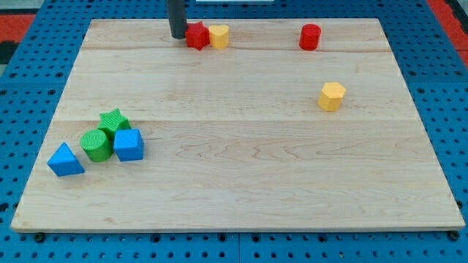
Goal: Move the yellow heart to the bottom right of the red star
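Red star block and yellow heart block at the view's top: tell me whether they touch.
Touching. The camera view shows the red star block pressed against the yellow heart block, no board visible between them.

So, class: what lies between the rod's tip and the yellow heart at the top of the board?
In the camera view, the red star sits between my tip and the yellow heart, close against both.

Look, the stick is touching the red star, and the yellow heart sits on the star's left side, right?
Not quite. The camera view shows my tip against the red star, but the yellow heart sits on the star's right side in the view, touching it.
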`<act>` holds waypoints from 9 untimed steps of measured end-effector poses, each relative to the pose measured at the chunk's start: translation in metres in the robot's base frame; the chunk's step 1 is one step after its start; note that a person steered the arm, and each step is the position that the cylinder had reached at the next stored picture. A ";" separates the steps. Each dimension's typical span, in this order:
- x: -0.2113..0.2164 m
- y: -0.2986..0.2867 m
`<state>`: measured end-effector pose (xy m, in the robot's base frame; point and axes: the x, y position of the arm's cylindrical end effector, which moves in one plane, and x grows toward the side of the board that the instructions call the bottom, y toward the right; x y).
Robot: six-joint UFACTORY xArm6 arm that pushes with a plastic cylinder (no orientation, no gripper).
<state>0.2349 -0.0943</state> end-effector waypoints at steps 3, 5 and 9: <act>-0.005 0.081; -0.031 0.127; 0.058 0.199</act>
<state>0.2929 0.1047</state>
